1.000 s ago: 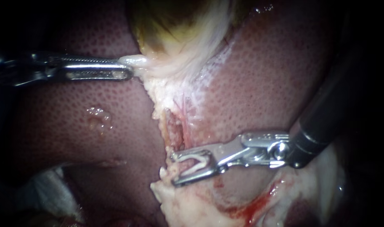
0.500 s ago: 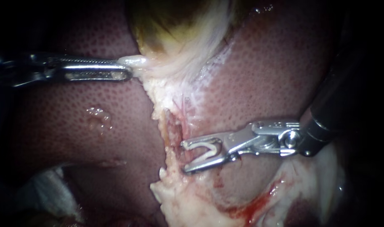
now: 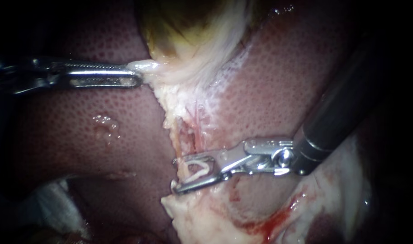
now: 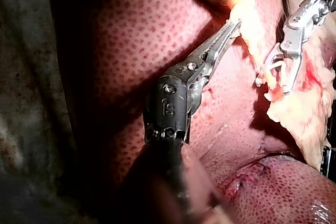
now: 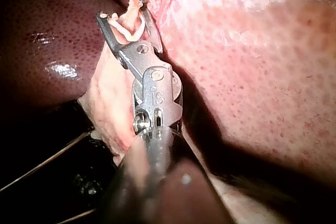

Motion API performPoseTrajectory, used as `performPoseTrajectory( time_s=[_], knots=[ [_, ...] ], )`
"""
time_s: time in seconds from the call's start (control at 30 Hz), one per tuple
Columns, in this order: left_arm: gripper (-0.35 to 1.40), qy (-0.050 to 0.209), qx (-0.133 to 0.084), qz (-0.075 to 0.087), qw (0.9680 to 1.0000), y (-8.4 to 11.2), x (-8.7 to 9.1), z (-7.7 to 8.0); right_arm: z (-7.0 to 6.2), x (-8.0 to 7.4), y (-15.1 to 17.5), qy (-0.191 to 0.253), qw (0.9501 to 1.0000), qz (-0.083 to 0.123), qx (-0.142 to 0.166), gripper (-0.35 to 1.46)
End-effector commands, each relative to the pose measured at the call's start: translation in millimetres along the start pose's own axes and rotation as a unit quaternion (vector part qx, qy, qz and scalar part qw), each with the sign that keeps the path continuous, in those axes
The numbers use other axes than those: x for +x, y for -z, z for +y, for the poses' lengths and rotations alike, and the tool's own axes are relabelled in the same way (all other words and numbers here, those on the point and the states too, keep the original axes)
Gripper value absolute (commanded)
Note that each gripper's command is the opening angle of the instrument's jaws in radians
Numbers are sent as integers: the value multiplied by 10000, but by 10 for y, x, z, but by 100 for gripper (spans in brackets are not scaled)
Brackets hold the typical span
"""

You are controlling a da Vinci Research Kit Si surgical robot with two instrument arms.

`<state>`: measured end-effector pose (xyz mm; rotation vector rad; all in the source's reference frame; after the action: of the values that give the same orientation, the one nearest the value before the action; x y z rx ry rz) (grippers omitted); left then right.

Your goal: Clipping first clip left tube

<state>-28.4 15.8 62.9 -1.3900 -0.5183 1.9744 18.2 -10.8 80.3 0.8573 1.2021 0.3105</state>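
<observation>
The left instrument [image 3: 137,75], a slim silver pair of ridged jaws on a shaft coming in level from the left, has its jaws pressed together on a pale, glistening fold of tissue [image 3: 147,67] at the lower edge of the yellow-green gallbladder [image 3: 183,27]. Below it the dark red, dotted liver [image 3: 79,117] lies on both sides of a ragged whitish seam. The thin pinkish tube [image 3: 186,138] runs down this seam, its long axis nearly top to bottom in the endoscope view, its lower end towards the right instrument [image 3: 175,175]. That instrument, a dark shaft from the upper right with silver jaws, points leftward across the tube, almost at right angles to it. Its jaws stand apart, each bearing on one leg of the small white V-shaped clip [image 3: 199,168], whose open mouth faces left. In the right wrist view the tube passes between the clip's legs, within the jaws.
</observation>
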Motion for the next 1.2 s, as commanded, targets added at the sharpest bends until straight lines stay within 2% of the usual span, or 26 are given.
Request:
performPoseTrajectory(
  time_s=[0.03, 0.3, 0.67, 0.7, 0.73, 0.8, 0.9, 1.2],
  knots=[
    [-35, 2, 4, -1, 10000, 0, 0, 0, -2, 0, -3, -20, 10000, -26, 41, 45],
    [-35, 3, 7, -1, 10000, -2, 0, 0, -10, 8, -21, -32, 9999, 32, 121, 44],
    [-35, 3, 9, 0, 10000, -2, 0, 0, -9, 2, -27, -10, 9999, 18, 130, 35],
    [-35, 3, 9, 0, 10000, -2, 0, 0, -9, 0, -28, -2, 9999, 14, 131, 23],
    [-35, 3, 10, 0, 10000, -3, 0, 0, -10, -2, -28, -56, 9999, 11, 134, 2],
    [-35, 3, 10, 0, 10000, -3, 0, 0, -10, -3, -26, -469, 9988, -11, 157, -35],
    [-35, 3, 9, 0, 10000, -3, 0, 0, -6, -1, -22, -513, 9986, -91, 134, -35],
    [-35, 3, 9, 0, 10000, -3, 0, -1, -7, -3, -20, -506, 9986, -107, 129, -35]
  ],
)
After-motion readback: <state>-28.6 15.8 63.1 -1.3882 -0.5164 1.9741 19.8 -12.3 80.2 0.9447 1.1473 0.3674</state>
